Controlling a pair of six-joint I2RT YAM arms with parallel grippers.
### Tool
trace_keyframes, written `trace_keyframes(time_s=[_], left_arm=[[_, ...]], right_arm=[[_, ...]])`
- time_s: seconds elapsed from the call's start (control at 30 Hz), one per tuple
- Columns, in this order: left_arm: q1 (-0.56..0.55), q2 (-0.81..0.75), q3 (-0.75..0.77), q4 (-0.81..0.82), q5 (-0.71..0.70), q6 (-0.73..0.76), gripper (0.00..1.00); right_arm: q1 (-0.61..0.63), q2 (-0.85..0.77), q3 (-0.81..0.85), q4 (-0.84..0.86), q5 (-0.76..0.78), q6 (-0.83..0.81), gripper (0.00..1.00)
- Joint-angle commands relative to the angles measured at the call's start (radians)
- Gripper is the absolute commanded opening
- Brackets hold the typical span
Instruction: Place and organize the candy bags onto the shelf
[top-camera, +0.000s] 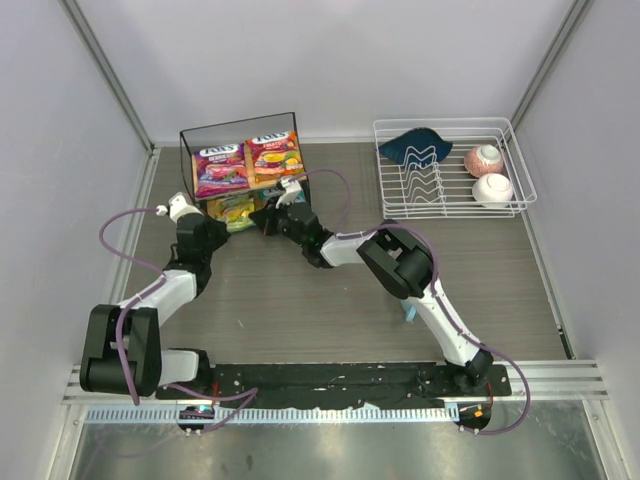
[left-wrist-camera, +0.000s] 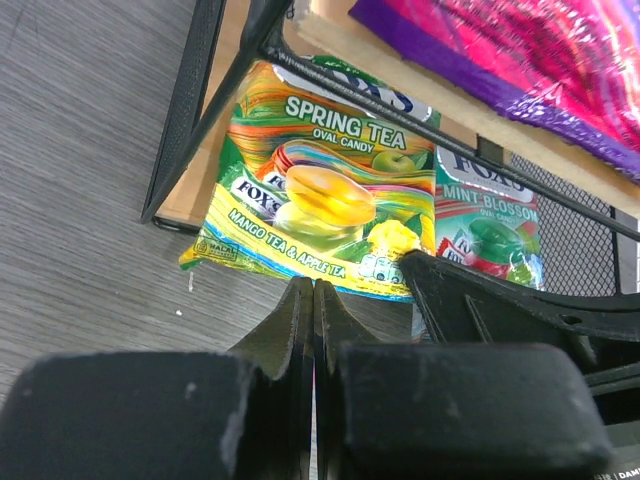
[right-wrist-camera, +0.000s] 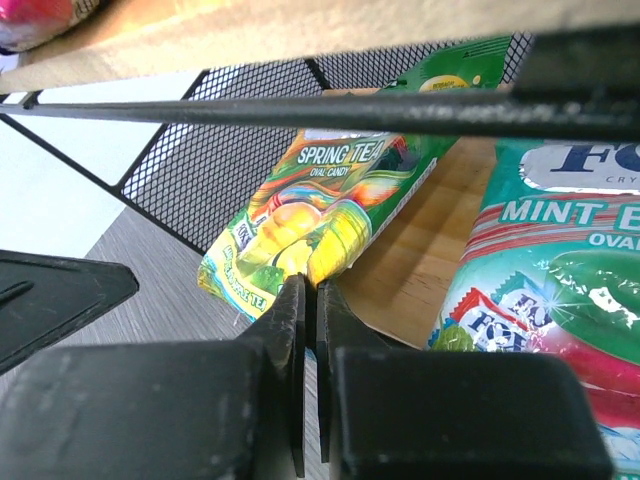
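Bags (top-camera: 220, 168): four on shelf (right-wrist-camera: 420, 270), two per tier | left hand (left-wrist-camera: 313, 290), right hand (right-wrist-camera: 310, 288): pressed together

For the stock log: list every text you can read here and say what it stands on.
"SPRING TEA" on the yellow-green bag
"OVAL CANDY" on the same bag
"FOX'S" on the same bag
"MANGO TEA & APPLE TEA" along its lower edge
"MINT BLOSSOM" on the teal bag
"OVAL CANDY" on the teal bag
"FOX'S" on the teal bag, partly hidden
Logos on the purple bag and the orange bag: "FOX'S"
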Motion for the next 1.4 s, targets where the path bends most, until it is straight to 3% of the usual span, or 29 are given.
trace_keyframes(time_s=[0.0, 0.23, 0.37, 0.5, 0.63, 0.7, 1.07, 1.23, 1.37], left_arm=[[0.004, -0.045, -0.010, 0.041, -0.029, 0.003, 0.00], [0.004, -0.045, -0.013, 0.038, -0.032, 0.006, 0.00], [0.006, -0.049, -0.014, 0.037, -0.032, 0.009, 0.00], [0.004, -0.055, -0.020, 0.037, -0.023, 0.008, 0.00], [0.004, -0.068, -0.022, 0.038, 0.000, -0.003, 0.00], [0.006, -0.076, -0.024, 0.038, 0.010, -0.012, 0.00], [0.003, -0.180, -0.022, -0.015, 0.066, -0.035, 0.00], [0.001, -0.211, -0.040, -0.043, 0.095, -0.046, 0.04], [0.001, -0.243, -0.066, -0.061, 0.119, -0.059, 0.14]], right_arm=[[-0.007, 0.035, 0.043, 0.021, 0.090, 0.068, 0.01], [-0.007, 0.065, 0.092, -0.005, 0.062, 0.065, 0.01], [-0.007, 0.068, 0.093, -0.002, 0.042, 0.065, 0.32], [-0.007, 0.023, 0.020, 0.048, 0.048, 0.062, 0.43], [-0.007, -0.068, -0.096, 0.090, 0.053, 0.050, 0.47], [-0.007, -0.101, -0.153, 0.114, 0.041, 0.051, 0.55], [-0.005, -0.325, -0.368, 0.183, 0.028, 0.030, 0.61], [-0.005, -0.428, -0.474, 0.079, 0.062, 0.015, 0.61], [-0.005, -0.487, -0.497, -0.114, 0.140, 0.021, 0.30]])
